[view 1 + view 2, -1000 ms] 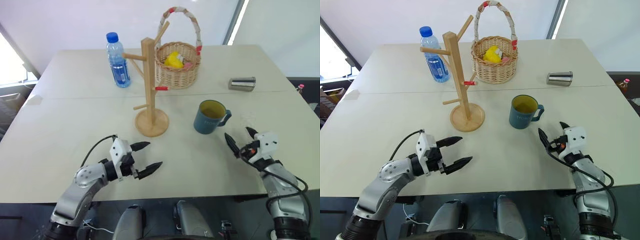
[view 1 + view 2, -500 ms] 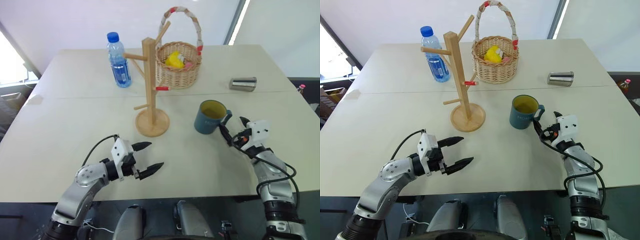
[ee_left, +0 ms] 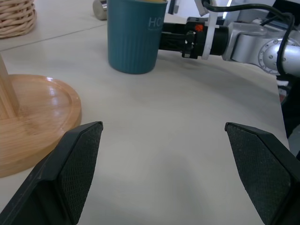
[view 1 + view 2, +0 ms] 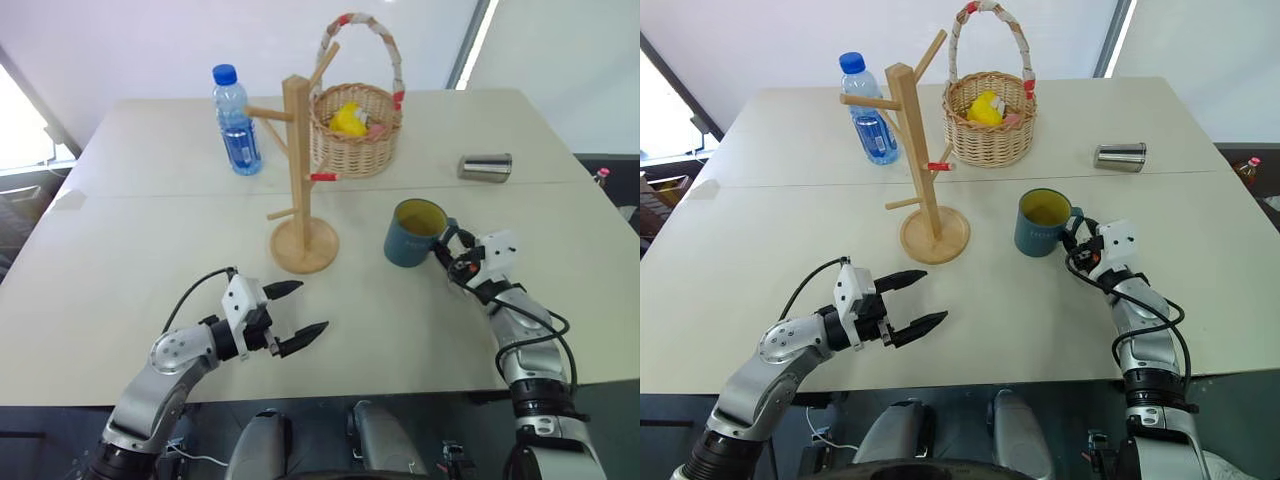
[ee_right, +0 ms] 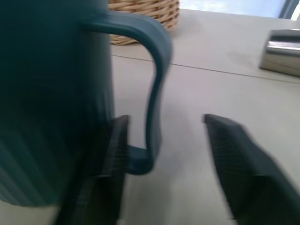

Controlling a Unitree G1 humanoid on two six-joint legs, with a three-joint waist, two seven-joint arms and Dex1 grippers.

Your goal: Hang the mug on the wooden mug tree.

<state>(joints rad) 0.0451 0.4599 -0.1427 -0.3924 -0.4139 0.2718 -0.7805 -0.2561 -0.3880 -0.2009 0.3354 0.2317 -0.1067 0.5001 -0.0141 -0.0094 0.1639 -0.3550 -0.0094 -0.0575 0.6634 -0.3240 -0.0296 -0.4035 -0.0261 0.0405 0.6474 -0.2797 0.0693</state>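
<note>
The blue-grey mug point(image 4: 410, 235) stands upright on the table, its handle point(image 5: 157, 84) turned toward my right arm. To its left stands the wooden mug tree point(image 4: 298, 170) on a round base point(image 3: 33, 117). My right gripper point(image 4: 447, 250) is level at the handle. One finger sits in the loop against the mug wall, and the other finger point(image 5: 229, 154) stands clear of the handle's outer side, so the jaws are apart. My left gripper point(image 4: 308, 308) hovers open near the front of the table, in front of the tree's base, holding nothing.
A wicker basket point(image 4: 352, 130) with a yellow item stands behind the tree. A water bottle point(image 4: 236, 125) is at the back left. A small metal can point(image 4: 485, 167) lies on its side at the back right. The table edge runs close in front of both arms.
My right gripper has moved forward and left to the mug's handle, and its fingers have narrowed around it. The left arm has stayed still.
</note>
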